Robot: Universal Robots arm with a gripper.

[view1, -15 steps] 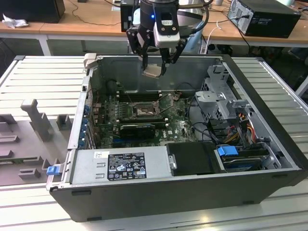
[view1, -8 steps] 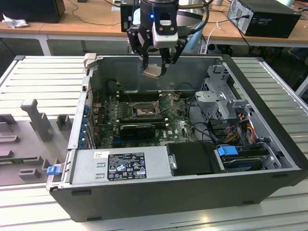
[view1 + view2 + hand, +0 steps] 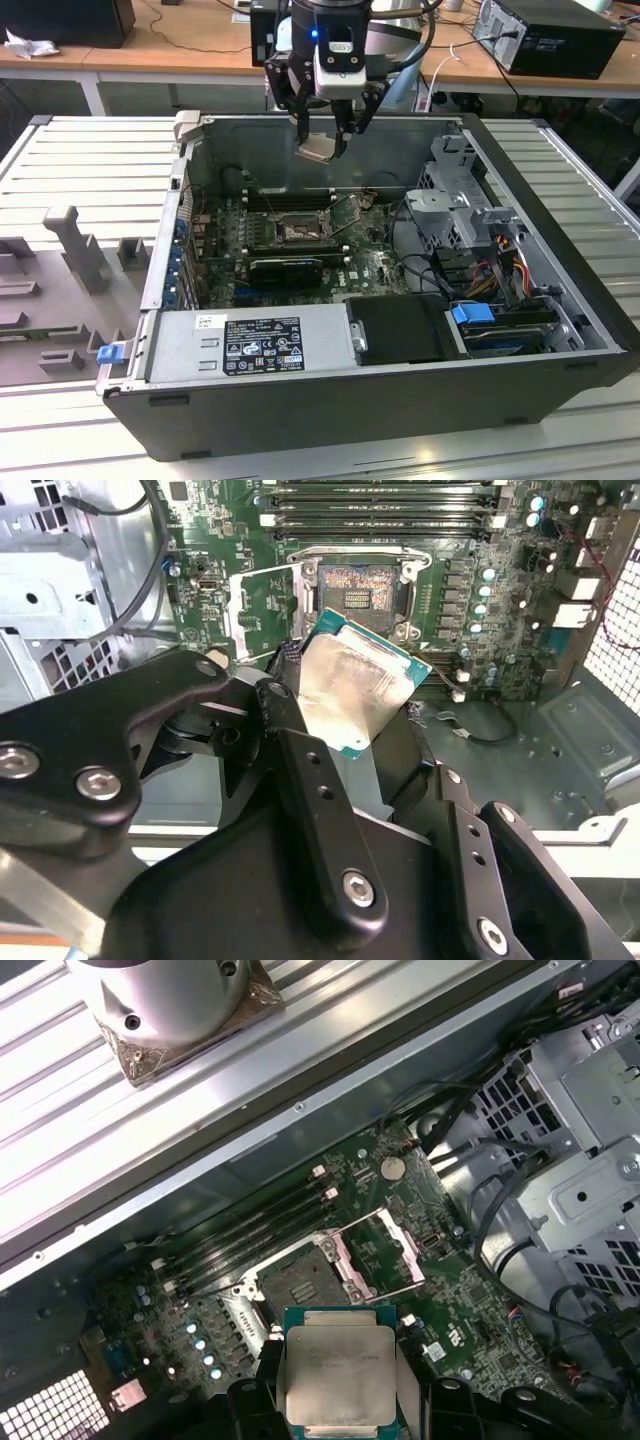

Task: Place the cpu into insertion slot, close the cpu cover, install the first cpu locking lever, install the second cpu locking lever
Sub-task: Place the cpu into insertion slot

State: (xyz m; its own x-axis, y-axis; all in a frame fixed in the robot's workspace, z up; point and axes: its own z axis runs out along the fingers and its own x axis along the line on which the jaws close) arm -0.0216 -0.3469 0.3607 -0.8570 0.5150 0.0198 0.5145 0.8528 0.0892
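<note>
Item: cpu [image 3: 340, 1375], pinched by its edges in the hand [image 3: 322, 140], held high over the open case [image 3: 400, 405], well above the insertion slot [image 3: 300, 1282]. The cpu cover [image 3: 385, 1250] apparently stands swung open beside the slot. Handling: keep the cpu level and its edges squared to the slot, with no sideways scrape.

We see the cpu [image 3: 340, 1370] — a flat square chip with a pale silver top and green edge — clamped in the gripper [image 3: 322, 140], well above the green board [image 3: 445, 1305]. The insertion slot [image 3: 360, 588] lies bare, the cpu cover [image 3: 262, 605] swung open beside it.
</note>
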